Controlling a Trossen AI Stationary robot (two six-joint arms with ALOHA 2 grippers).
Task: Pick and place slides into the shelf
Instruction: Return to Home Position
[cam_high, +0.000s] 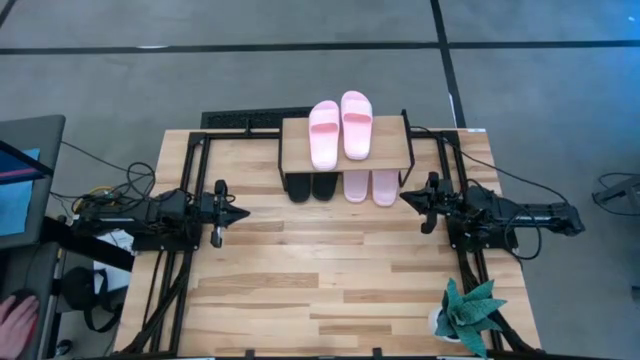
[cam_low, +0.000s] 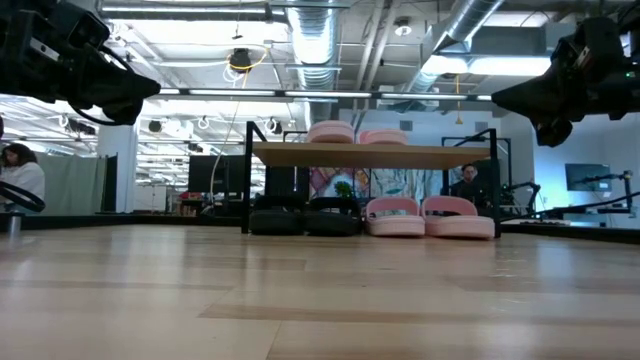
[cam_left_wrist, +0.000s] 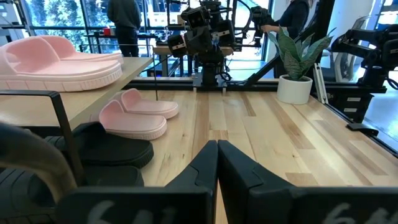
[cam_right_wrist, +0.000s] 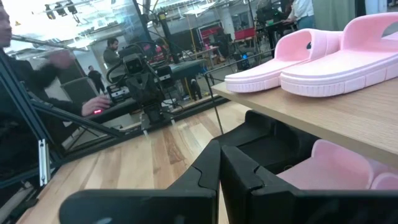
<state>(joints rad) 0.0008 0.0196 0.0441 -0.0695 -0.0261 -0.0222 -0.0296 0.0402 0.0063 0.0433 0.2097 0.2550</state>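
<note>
The shelf (cam_high: 345, 150) stands at the table's far middle, a light-wood board on black legs. Two pale pink slides (cam_high: 341, 130) lie side by side on its top board. Under it, on the table, sit two black slides (cam_high: 311, 186) and two more pink slides (cam_high: 371, 186). My left gripper (cam_high: 243, 213) hovers shut left of the shelf, pointing toward the right. My right gripper (cam_high: 405, 198) hovers shut at the shelf's right near corner, pointing left. Both hold nothing. In the low view all slides (cam_low: 395, 216) show under and on the shelf (cam_low: 370, 154).
A potted plant (cam_high: 470, 315) stands at the table's near right corner. Black frame rails (cam_high: 190, 160) run along the table's left, right and far sides. Open tabletop (cam_high: 330, 270) lies between the arms and the near edge. A person's hand (cam_high: 15, 320) shows off the table at left.
</note>
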